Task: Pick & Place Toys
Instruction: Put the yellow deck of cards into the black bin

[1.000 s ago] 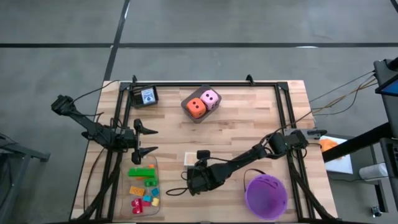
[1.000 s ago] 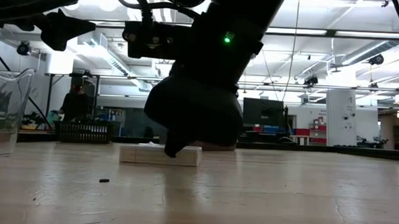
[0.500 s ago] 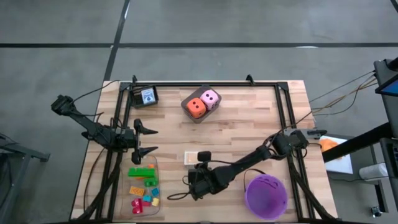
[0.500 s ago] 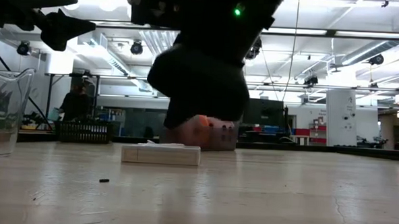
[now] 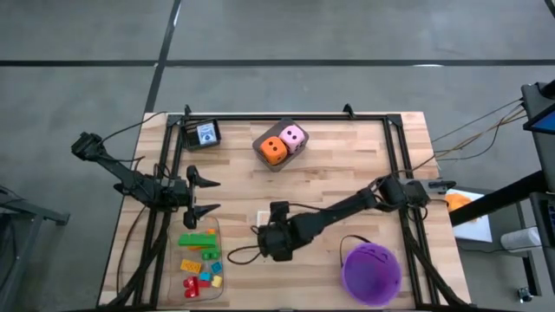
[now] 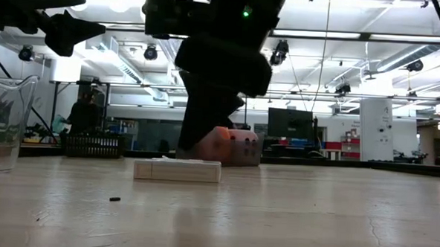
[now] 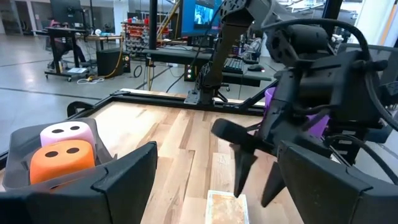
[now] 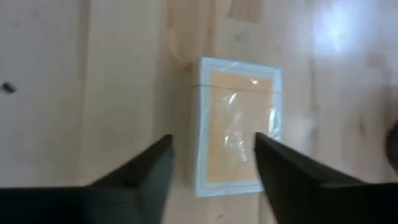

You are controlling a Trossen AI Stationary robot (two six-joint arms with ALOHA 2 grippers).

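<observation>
1. high view: the right gripper (image 5: 264, 232) hangs over the middle of the bench (image 5: 347, 165), above a flat pale box (image 5: 263, 217) of which only a sliver shows. it holds nothing that i can see. the left gripper (image 5: 206, 194) waits near the left edge, fingers apart and empty. two dice (image 5: 283, 144), one orange and one pink, sit in a grey holder near the far edge. one clear tray (image 5: 216, 227) by the near left corner holds the bricks (image 5: 200, 256); i count roughly nine, though they are too small to be sure. one purple bucket (image 5: 371, 272) stands by the near right corner. one small dark box (image 5: 205, 133) lies near the far left corner.

2. low view: the box (image 6: 177, 169) lies flat on the bench, with the right arm's fingers coming down just behind it. whether they touch it i cannot tell. the dice (image 6: 230, 146) show farther back.

3. left wrist view: the right gripper (image 7: 255, 174) points down with its fingers spread above the box (image 7: 226, 208). both dice (image 7: 62, 149) show in their holder.

4. right wrist view: the two fingers (image 8: 149, 171) stand apart on either side of the box (image 8: 236, 134), not closed on it.

5. step, as i judge it: the gripper is lined up on the box, either to take it or just after letting go. a grasp would call for lowering squarely and closing across the narrow sides.
</observation>
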